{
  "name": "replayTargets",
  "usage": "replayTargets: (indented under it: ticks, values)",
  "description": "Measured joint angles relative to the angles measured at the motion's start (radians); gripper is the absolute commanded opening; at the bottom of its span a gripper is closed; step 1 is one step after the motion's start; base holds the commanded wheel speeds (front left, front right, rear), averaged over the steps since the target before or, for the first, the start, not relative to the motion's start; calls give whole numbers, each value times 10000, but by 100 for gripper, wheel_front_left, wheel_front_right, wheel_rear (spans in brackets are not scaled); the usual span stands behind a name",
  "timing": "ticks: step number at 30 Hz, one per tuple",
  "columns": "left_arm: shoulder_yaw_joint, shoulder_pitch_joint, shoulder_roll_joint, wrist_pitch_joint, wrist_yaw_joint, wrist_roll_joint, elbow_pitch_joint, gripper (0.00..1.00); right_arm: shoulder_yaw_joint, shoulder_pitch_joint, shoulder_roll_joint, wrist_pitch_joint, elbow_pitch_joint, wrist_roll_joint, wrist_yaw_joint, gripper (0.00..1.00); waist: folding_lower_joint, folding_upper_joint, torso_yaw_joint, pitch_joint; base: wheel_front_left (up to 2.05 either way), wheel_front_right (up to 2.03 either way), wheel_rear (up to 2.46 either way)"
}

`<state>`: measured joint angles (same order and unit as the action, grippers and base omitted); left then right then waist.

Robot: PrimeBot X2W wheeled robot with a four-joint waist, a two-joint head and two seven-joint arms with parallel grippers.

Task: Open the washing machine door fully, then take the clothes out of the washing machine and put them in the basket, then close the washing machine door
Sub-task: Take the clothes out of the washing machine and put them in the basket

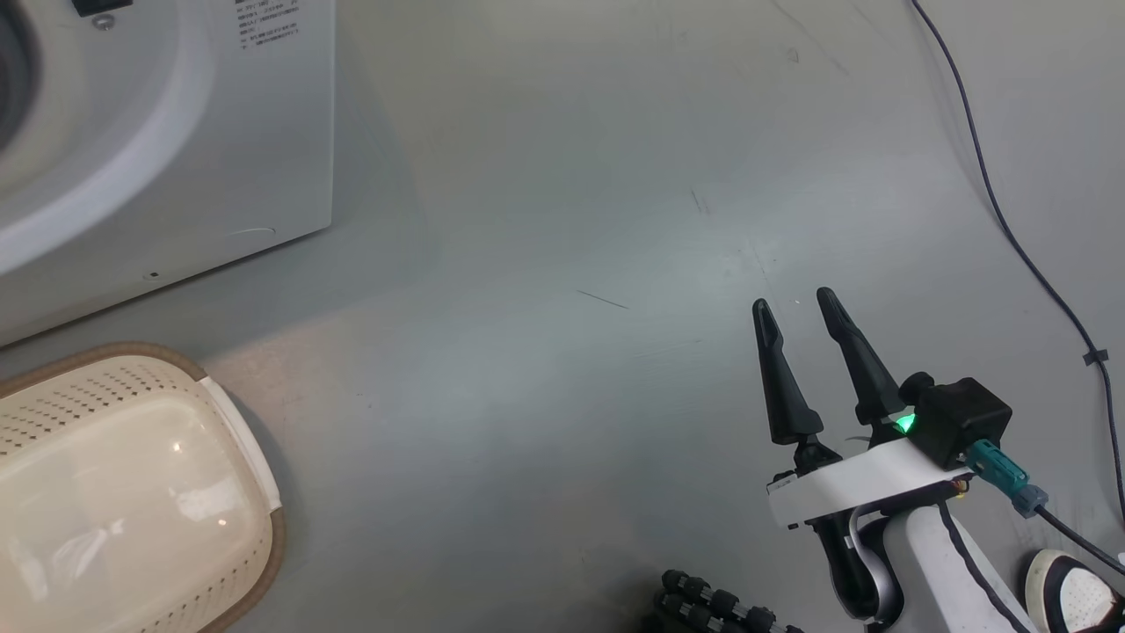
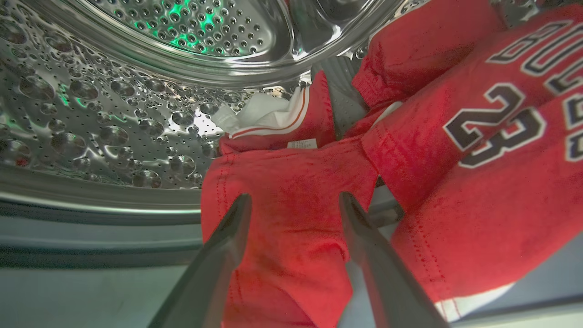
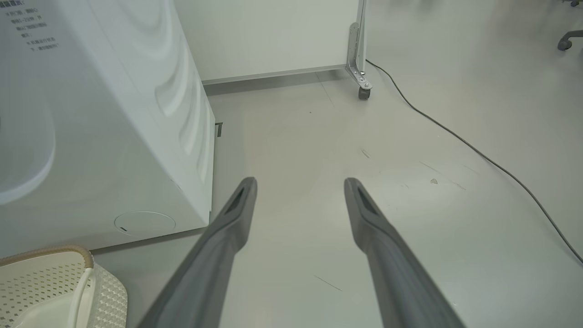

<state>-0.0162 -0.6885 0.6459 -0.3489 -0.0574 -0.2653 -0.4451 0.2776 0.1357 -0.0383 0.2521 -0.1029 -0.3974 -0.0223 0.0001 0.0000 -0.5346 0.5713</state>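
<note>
In the left wrist view my left gripper (image 2: 295,197) is open at the mouth of the washing machine's steel drum (image 2: 114,118). Its two fingers straddle a fold of the red clothes (image 2: 291,218), which spill over the drum's lip. A red jersey with dark and white lettering (image 2: 492,127) lies to the right inside. The white washing machine (image 1: 167,132) stands at the head view's upper left. The cream basket (image 1: 132,492) with its brown rim sits on the floor below it, with nothing in the part I see. My right gripper (image 1: 795,301) hovers open over bare floor. The door is out of view.
A dark cable (image 1: 1011,229) runs along the floor at the right. A shoe (image 1: 1072,593) shows at the lower right corner. A wheeled frame leg (image 3: 360,68) and a wall stand beyond the machine. Grey floor (image 1: 545,264) stretches between machine and right gripper.
</note>
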Motion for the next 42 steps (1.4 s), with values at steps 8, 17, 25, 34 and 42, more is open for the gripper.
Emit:
replayTargets:
  ticks: [8, 17, 25, 34, 42]
  values:
    - [-2, -541, 111, -656, -79, 63, -773, 100, 209, 10, 6, -2, 15, -111, 75, 100, 0, 0, -51, 216, 0, 0, 0]
    - [-107, -1262, 257, -1135, -180, 328, -1319, 100, 481, 164, 15, 0, 63, -159, 75, 100, 0, 0, -99, 411, 0, 0, 0]
    - [-244, -1750, 364, -1327, -259, 476, -1578, 100, 512, 275, 19, -2, 174, -159, 167, 100, 0, 0, -230, 657, 0, 0, 0]
    - [-428, -1958, 297, -1277, -242, 556, -1741, 0, 552, 440, 21, 0, 224, -232, 253, 100, -1, 0, -239, 751, 0, 0, 0]
    - [-516, -2130, -31, -817, -238, 554, -2044, 0, 508, 518, 23, 0, 219, -230, 347, 100, 0, 0, -109, 655, 0, 0, 0]
